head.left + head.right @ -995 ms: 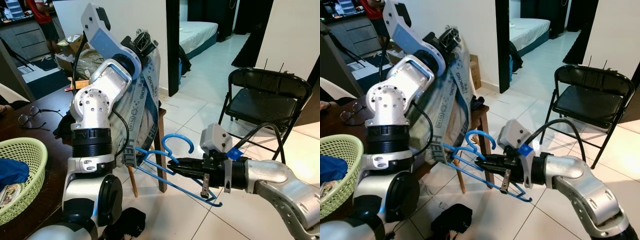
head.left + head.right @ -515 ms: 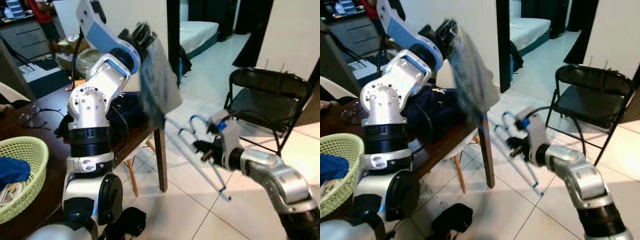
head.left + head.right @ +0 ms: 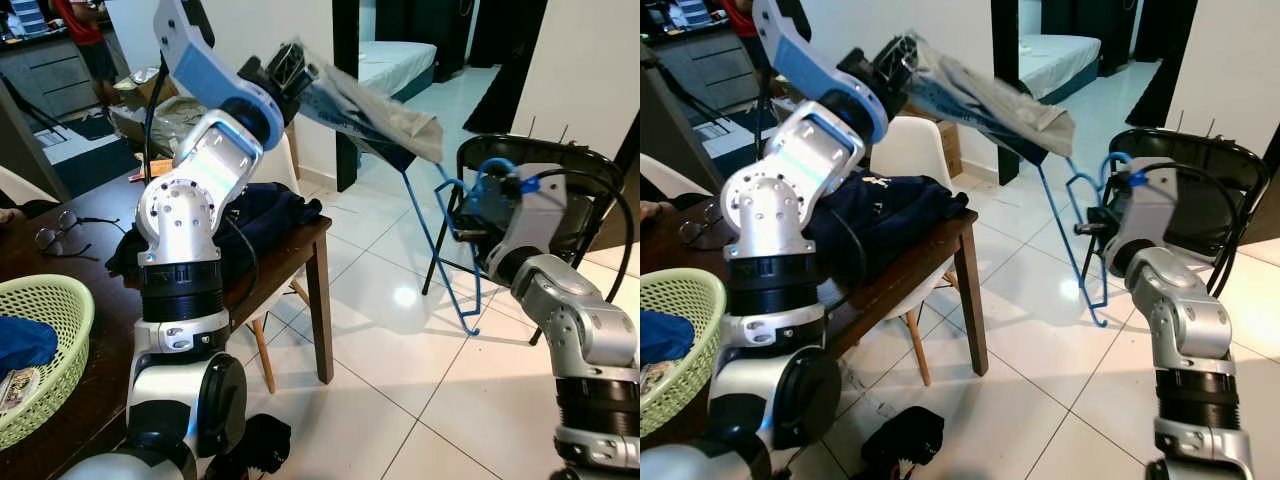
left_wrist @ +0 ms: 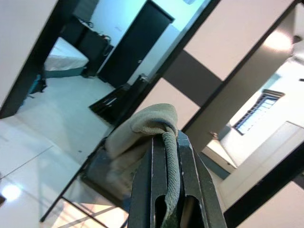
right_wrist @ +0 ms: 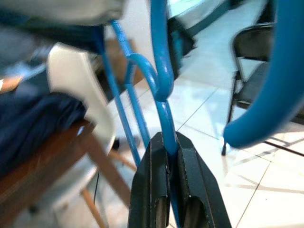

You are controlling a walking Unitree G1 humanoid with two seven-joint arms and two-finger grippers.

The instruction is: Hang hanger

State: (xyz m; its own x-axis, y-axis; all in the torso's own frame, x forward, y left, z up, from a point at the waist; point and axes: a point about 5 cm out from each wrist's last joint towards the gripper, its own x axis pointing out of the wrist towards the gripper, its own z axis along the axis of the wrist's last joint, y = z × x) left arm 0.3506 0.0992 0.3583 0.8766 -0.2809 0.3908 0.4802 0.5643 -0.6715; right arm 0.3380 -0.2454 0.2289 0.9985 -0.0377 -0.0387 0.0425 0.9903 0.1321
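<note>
Now the right gripper (image 5: 172,142) is squeezing tight on the blue hanger (image 3: 452,250), holding it near the hook, with the long blue wires hanging down below it toward the white floor (image 3: 370,330). Just behind it is standing the black folding chair (image 3: 1210,190). Across from it, the left gripper (image 4: 172,190) is pinching the grey cloth (image 3: 990,105) up high, and the cloth's far end is lying over the hanger's top. To do this well, the robot should be keeping the hanger level and pushing it gently inside the cloth. A second ago the hanger was by the wooden table (image 3: 290,260); now it is moved over by the chair.
</note>
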